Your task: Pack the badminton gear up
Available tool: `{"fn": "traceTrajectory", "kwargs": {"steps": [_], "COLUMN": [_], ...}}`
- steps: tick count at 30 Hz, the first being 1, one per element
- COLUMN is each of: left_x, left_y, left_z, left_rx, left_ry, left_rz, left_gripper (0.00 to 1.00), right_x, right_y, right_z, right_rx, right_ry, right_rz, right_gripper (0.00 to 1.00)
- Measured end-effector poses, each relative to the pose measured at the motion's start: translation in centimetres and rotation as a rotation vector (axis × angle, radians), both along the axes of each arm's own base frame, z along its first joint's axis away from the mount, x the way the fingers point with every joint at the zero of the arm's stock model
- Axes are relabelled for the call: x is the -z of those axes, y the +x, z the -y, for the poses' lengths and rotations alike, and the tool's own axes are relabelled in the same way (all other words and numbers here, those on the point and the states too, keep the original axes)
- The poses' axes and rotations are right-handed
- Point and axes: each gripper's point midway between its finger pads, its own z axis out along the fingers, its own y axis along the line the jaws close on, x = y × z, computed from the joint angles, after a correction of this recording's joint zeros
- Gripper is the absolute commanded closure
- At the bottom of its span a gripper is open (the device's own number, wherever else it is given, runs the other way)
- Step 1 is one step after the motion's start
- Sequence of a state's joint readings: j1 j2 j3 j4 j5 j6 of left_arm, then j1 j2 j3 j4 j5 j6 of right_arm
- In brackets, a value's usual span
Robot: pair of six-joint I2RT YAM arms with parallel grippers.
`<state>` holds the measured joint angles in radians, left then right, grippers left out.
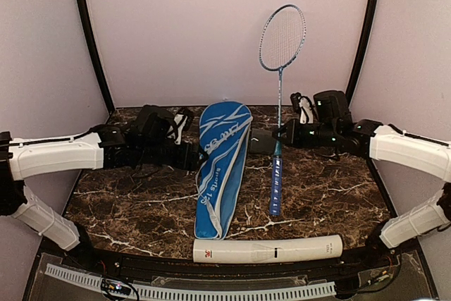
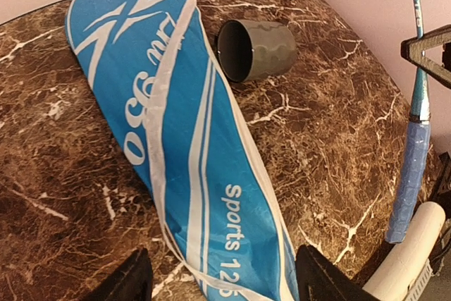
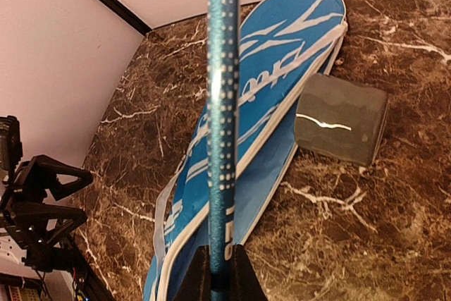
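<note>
The racket (image 1: pixel 275 182) looks light and whippy, with a thin shaft and fragile strings, so the sound hold is low on the shaft, just above the blue grip. The right pincer (image 1: pixel 280 134) is clamped there, holding it upright, head up, right of the bag (image 1: pixel 222 167). The bag lies limp and likely slippery mid-bench (image 1: pixel 331 195). The left pincer (image 1: pixel 196 156) hovers at its left edge, jaws well apart and empty.

Left claw (image 2: pixel 224 280) agape, right claw (image 3: pixel 213 274) in a tight pinch.
</note>
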<state>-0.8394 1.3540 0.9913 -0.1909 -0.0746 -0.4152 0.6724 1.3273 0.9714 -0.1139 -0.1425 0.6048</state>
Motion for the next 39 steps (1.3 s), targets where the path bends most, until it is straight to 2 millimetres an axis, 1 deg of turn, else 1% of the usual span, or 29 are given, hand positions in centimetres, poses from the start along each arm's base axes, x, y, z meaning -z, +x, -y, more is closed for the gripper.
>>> {"fn": "traceTrajectory", "kwargs": {"steps": [4,7,8,9,10,11,16,20,22,24,28,33,36,39], "left_x": [1.8,3.4,4.0,4.5,5.1,5.5,7.5,8.7,9.2,9.6,9.5,9.3,8.9,9.2], "left_y": [-0.6,-1.0,-1.2,-1.3,-1.5,-1.5,-1.9,-1.3,-0.8,-0.4,0.3,1.2,1.5,1.9], "left_z": [3.1,5.2,6.0,6.6,7.3,7.8,10.5,12.0,12.2,11.9,10.6,9.5,9.4,9.7], "left_rx": [0.061,0.1,0.114,0.125,0.136,0.145,0.187,0.185,0.168,0.148,0.099,0.061,0.056,0.052], "left_ry": [0.049,0.081,0.092,0.102,0.112,0.12,0.157,0.199,0.226,0.264,0.335,0.398,0.417,0.446], "left_rz": [-0.022,-0.042,-0.048,-0.055,-0.061,-0.066,-0.084,-0.085,-0.076,-0.061,-0.02,0.024,0.034,0.04], "left_gripper": [0.29,0.29,0.29,0.29,0.29,0.29,0.29,0.29,0.29,0.28,0.25,0.21,0.16,0.16], "right_x": [0.1,0.5,0.9,1.8,1.7,2.2,5.1,6.4,6.7,6.5,5.8,5.6,5.5,5.6], "right_y": [-1.7,-3.5,-4.1,-4.9,-5.3,-5.9,-8.8,-9.8,-10.1,-10.2,-10.2,-10.1,-10.0,-10.1], "right_z": [2.0,2.7,2.9,3.0,3.2,3.4,4.4,4.8,4.8,4.7,4.6,4.4,4.3,4.2], "right_rx": [-0.01,-0.039,-0.048,-0.058,-0.061,-0.069,-0.073,-0.062,-0.059,-0.062,-0.069,-0.077,-0.082,-0.084], "right_ry": [0.005,0.018,0.021,0.02,0.027,0.035,0.077,0.104,0.113,0.121,0.137,0.146,0.151,0.15], "right_rz": [-0.044,-0.072,-0.087,-0.116,-0.118,-0.135,-0.239,-0.287,-0.298,-0.298,-0.28,-0.272,-0.269,-0.273], "right_gripper": [1.0,1.0,1.0,1.0,1.0,1.0,1.0,1.0,1.0,1.0,1.0,1.0,1.0,1.0]}}
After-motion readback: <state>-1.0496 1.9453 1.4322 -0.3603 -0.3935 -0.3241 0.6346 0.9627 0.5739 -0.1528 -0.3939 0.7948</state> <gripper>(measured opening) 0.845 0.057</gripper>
